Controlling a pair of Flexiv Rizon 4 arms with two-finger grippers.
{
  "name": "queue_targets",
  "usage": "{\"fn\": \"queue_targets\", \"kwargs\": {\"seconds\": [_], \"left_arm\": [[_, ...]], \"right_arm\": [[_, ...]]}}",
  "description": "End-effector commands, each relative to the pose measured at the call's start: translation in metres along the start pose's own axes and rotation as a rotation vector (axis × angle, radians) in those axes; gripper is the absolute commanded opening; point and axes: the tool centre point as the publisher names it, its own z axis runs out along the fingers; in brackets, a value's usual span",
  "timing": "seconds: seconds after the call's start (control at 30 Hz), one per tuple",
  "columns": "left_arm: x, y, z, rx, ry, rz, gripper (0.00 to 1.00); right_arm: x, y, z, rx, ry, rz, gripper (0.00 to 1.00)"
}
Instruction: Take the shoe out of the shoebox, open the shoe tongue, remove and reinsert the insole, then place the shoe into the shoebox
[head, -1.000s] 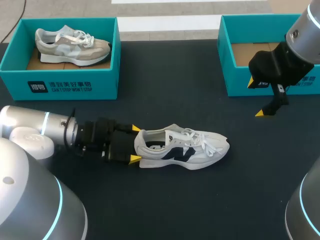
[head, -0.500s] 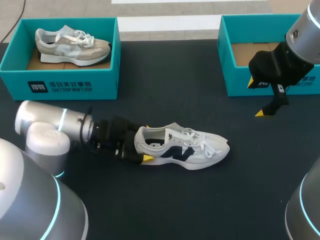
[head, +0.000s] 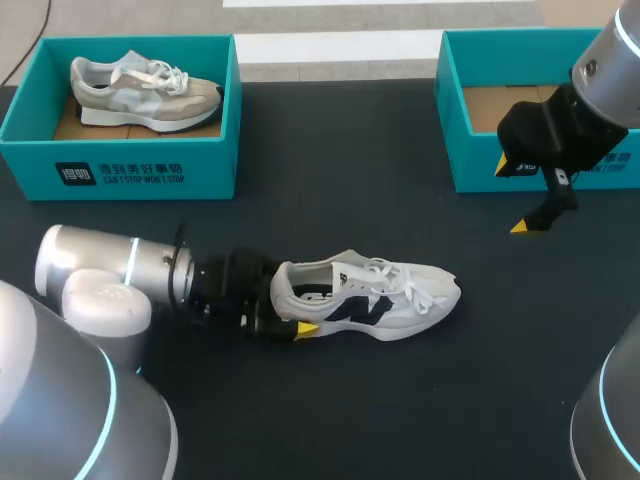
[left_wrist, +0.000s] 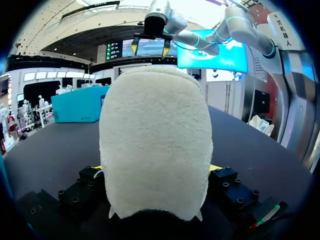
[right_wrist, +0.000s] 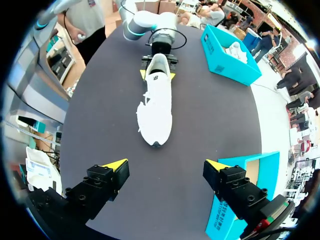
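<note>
Two shoeboxes stand at the far corners of the dark table. The one on the robot's left holds a grey shoe. The shoebox on the right shows only its bare cardboard floor. The white shoe with the navy side mark lies upright on its sole near the middle of the table, well apart from both boxes, with its toe towards the right arm.

The left gripper sits around the heel of this shoe, and in its own wrist view the pale heel fills almost everything ahead. Whether it is pressing on the heel or merely flanking it cannot be told from these views. The right gripper hangs above the table just in front of the empty shoebox, with its jaws spread wide and nothing between them.

The shoe is judged to be out of its box, with the tongue and insole work not yet done. The main risk lies in a hold at the heel alone. The padded collar is soft, so a squeeze there may crush it rather than lock the shoe. Any lift could let the long toe end sag or swing. A forward push without a firm hold would simply slide the shoe across the table. With the right gripper so far off, nothing steadies the toe. The loose white laces could snag once that gripper comes in for the tongue.
</note>
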Motion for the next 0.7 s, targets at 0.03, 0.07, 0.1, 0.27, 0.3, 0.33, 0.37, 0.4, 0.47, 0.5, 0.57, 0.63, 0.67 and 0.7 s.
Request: {"fn": "queue_targets", "kwargs": {"seconds": [0.03,0.07,0.1,0.27,0.3,0.33,0.37,0.4,0.47,0.5,0.57,0.63,0.67,0.7], "left_arm": [[0.0034,0.0058,0.0006,-0.006,-0.010,-0.012,0.28],[0.0025,0.0064,0.0002,-0.006,-0.011,-0.016,0.04],[0.0021,0.0065,-0.0001,-0.007,0.001,-0.018,0.00],[-0.0002,0.0065,-0.0018,-0.023,0.035,-0.031,0.00],[-0.0008,0.0067,-0.0018,-0.034,0.033,-0.039,0.00],[-0.0008,0.0067,-0.0018,-0.034,0.033,-0.039,0.00],[-0.0008,0.0067,-0.0018,-0.034,0.033,-0.039,0.00],[-0.0008,0.0067,-0.0018,-0.034,0.033,-0.039,0.00],[-0.0008,0.0067,-0.0018,-0.034,0.033,-0.039,0.00],[-0.0008,0.0067,-0.0018,-0.034,0.033,-0.039,0.00],[-0.0008,0.0067,-0.0018,-0.034,0.033,-0.039,0.00],[-0.0008,0.0067,-0.0018,-0.034,0.033,-0.039,0.00],[-0.0008,0.0067,-0.0018,-0.034,0.033,-0.039,0.00],[-0.0008,0.0067,-0.0018,-0.034,0.033,-0.039,0.00]], "right_arm": [[0.0002,0.0002,0.0007,0.002,0.000,0.000,1.00],[0.0002,0.0002,0.0007,0.002,0.000,0.000,1.00],[0.0002,0.0002,0.0007,0.002,0.000,0.000,1.00],[0.0002,0.0002,0.0007,0.002,0.000,0.000,1.00],[0.0002,0.0002,0.0007,0.002,0.000,0.000,1.00],[0.0002,0.0002,0.0007,0.002,0.000,0.000,1.00],[0.0002,0.0002,0.0007,0.002,0.000,0.000,1.00],[0.0002,0.0002,0.0007,0.002,0.000,0.000,1.00],[0.0002,0.0002,0.0007,0.002,0.000,0.000,1.00],[0.0002,0.0002,0.0007,0.002,0.000,0.000,1.00],[0.0002,0.0002,0.0007,0.002,0.000,0.000,1.00],[0.0002,0.0002,0.0007,0.002,0.000,0.000,1.00],[0.0002,0.0002,0.0007,0.002,0.000,0.000,1.00],[0.0002,0.0002,0.0007,0.002,0.000,0.000,1.00]]}}
